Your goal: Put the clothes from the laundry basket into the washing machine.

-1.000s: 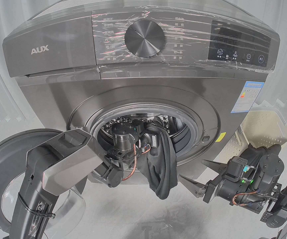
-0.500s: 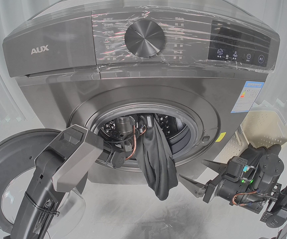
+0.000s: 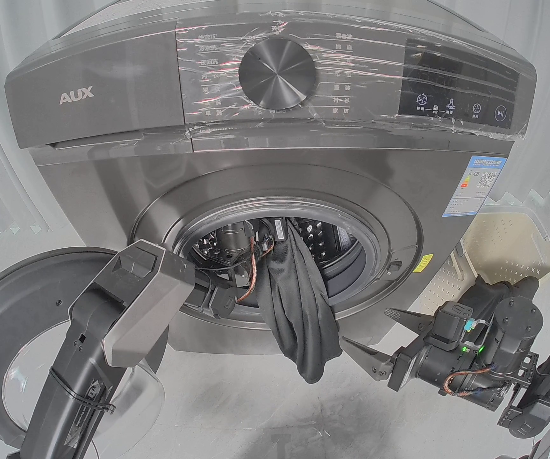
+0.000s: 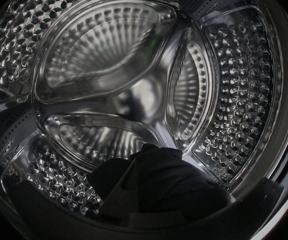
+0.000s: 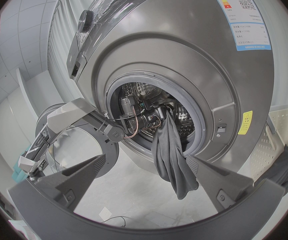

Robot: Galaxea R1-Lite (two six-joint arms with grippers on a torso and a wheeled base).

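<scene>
Midway through loading, with 1 dark grey cloth garment (image 3: 297, 301) gripped in closed left jaws at the silver front-loading washing machine (image 3: 128, 180) mouth and hanging over its lip, right jaws spread empty, and dark clothes (image 3: 485, 291) waiting in the cream perforated plastic laundry basket (image 3: 510, 243).

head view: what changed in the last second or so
The left arm pushed deeper into the drum. The left tool, shut on the dark garment, carried the cloth's top end farther in. The garment's lower end still hangs out over the rim of the opening. The right tool stayed open and still beside the laundry basket, and the door stayed open.
</scene>
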